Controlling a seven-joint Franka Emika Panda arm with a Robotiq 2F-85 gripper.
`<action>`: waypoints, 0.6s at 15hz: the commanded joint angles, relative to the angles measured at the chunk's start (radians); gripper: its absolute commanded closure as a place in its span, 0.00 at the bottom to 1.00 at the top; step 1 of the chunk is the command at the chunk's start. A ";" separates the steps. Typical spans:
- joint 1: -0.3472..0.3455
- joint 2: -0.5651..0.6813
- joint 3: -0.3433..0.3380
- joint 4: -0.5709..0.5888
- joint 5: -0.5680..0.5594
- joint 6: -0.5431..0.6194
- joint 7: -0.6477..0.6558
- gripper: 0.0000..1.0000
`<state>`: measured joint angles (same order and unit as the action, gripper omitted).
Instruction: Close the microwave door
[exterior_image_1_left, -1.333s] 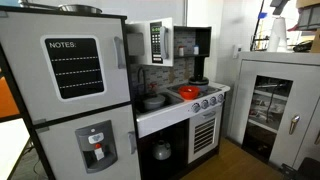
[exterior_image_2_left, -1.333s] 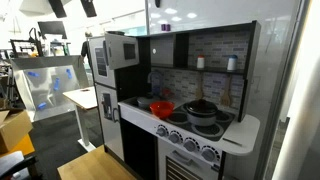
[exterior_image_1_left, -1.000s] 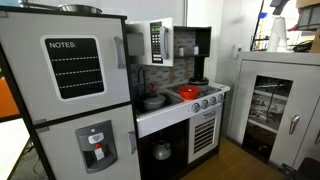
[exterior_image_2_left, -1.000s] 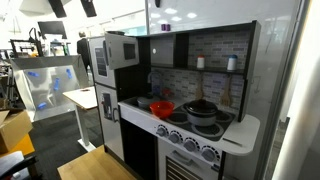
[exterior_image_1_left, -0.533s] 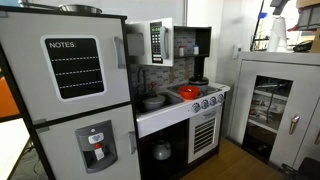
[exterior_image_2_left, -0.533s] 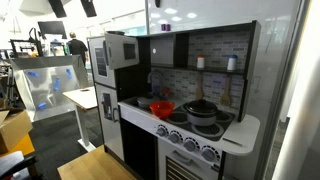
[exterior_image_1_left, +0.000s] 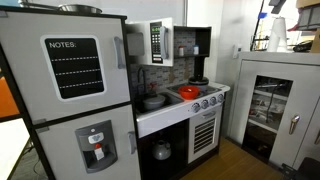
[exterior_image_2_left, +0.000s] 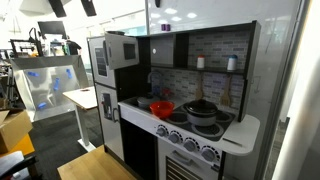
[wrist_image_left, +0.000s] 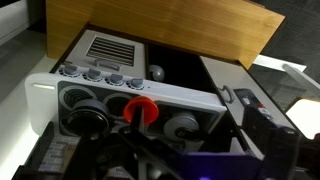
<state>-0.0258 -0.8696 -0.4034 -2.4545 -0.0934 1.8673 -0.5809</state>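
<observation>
The white-and-black play kitchen (exterior_image_1_left: 160, 122) fills both exterior views. Its stove (exterior_image_1_left: 205, 98) sits at counter height and serves here as the reference point.

The tall fridge door (exterior_image_1_left: 70, 70) with its chalkboard stands well to one side of the stove and is cut off at the frame edge. On the stove's far side, apart from the kitchen, is a glass-fronted cabinet (exterior_image_1_left: 272, 110). Its contents are too dim to name.

The microwave (exterior_image_2_left: 143, 50) sits above the stove, toward the fridge side. Its opening shows wide, with the grey inside in view. The microwave door (exterior_image_1_left: 160, 42) stands swung out from it, open, with its window and button strip turned toward the fridge side. In an exterior view the door's plain inner face (exterior_image_2_left: 121, 50) shows instead, leaving most of the compartment in view.

A red bowl (exterior_image_1_left: 188, 92) sits at the stove's edge nearest the fridge.

In the wrist view the stove (wrist_image_left: 100, 100) is seen from above, with the red bowl (wrist_image_left: 140, 108) beside the burners. The gripper (wrist_image_left: 140, 160) is a dark, blurred mass along the bottom edge. Its fingers are apart.
</observation>
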 joint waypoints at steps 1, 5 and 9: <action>0.011 -0.014 0.035 0.003 0.012 -0.015 -0.018 0.00; 0.046 -0.034 0.071 -0.004 0.015 -0.026 -0.027 0.13; 0.097 -0.035 0.098 -0.027 0.016 -0.025 -0.042 0.47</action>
<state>0.0495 -0.9024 -0.3175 -2.4699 -0.0902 1.8558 -0.5862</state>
